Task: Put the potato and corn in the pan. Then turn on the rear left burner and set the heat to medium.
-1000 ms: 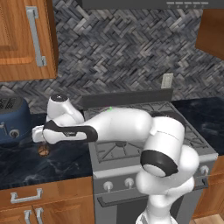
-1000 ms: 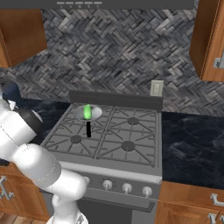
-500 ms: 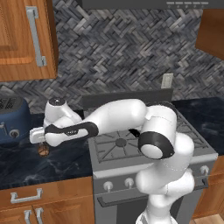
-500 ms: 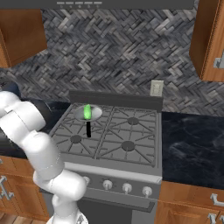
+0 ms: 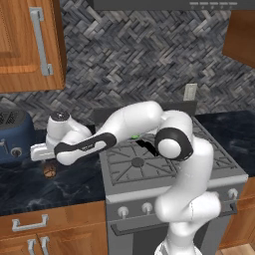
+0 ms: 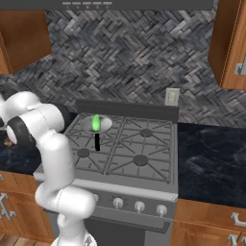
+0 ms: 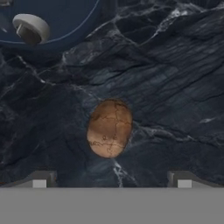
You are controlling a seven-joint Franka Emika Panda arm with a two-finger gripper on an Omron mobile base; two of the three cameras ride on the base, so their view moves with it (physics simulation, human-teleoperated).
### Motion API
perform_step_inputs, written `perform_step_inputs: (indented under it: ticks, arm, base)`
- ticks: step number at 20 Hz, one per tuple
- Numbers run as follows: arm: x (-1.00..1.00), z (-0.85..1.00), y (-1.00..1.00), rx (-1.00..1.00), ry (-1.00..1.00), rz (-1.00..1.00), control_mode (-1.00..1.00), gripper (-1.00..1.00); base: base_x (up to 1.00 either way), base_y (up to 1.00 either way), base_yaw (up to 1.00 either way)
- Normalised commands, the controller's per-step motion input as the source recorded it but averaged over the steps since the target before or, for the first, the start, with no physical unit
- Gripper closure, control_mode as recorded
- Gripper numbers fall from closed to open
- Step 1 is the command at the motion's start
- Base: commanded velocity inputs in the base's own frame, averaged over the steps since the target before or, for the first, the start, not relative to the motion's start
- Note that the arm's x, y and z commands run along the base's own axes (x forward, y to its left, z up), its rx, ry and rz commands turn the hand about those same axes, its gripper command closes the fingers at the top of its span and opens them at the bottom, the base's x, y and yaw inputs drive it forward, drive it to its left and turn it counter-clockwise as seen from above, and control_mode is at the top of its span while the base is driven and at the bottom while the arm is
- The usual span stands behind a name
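Observation:
The potato [image 7: 109, 127], a brown lump, lies on the dark marble counter left of the stove, and it shows under the hand too as the potato [image 5: 49, 172]. My gripper [image 7: 111, 181] hangs just above it, open, one fingertip on each side and nothing between them. In the left base view the gripper [image 5: 46, 160] sits at the end of the arm stretched out to the left. The corn [image 6: 96, 122], bright green, lies in the silver pan [image 6: 103, 126], whose black handle points toward the front. The pan covers the rear left burner [image 6: 79, 129]; just its grate bars show.
A blue toaster [image 5: 12, 137] stands close behind the potato, its knob [image 7: 30, 27] near the hand. The stove knobs [image 6: 139, 206] line the front panel. Wooden cabinets hang above at both sides. Dark counter [image 6: 211, 158] runs right of the stove.
The hand has edged slightly left above the potato while the arm's elbow swung round over the stove. The jaws stay open; potato, corn and pan have not moved.

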Motion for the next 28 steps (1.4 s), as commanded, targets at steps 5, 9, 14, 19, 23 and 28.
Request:
perform_step_inputs:
  ticks: [5,9,14,19,23,28]
  arm:
    - [0.03,-0.1,0.0,0.0,0.0,-0.02,-1.0,-1.0]
    - [0.0,-0.39,0.0,0.0,0.0,-0.01,-1.0,-1.0]
    - [0.01,-0.49,0.0,0.0,0.0,-0.01,-1.0,-1.0]
    - [0.1,-0.42,0.0,0.0,0.0,0.0,-1.0,-1.0]
    - [0.13,-0.1,0.0,0.0,0.0,0.0,-1.0,-1.0]
    - [0.12,0.0,0.0,0.0,0.0,0.0,-1.0,-1.0]
  base:
    - [0.0,0.0,0.0]
    - [0.0,0.0,0.0]
    - [0.0,0.0,0.0]
    - [0.0,0.0,0.0]
    - [0.0,0.0,0.0]
    - [0.0,0.0,0.0]
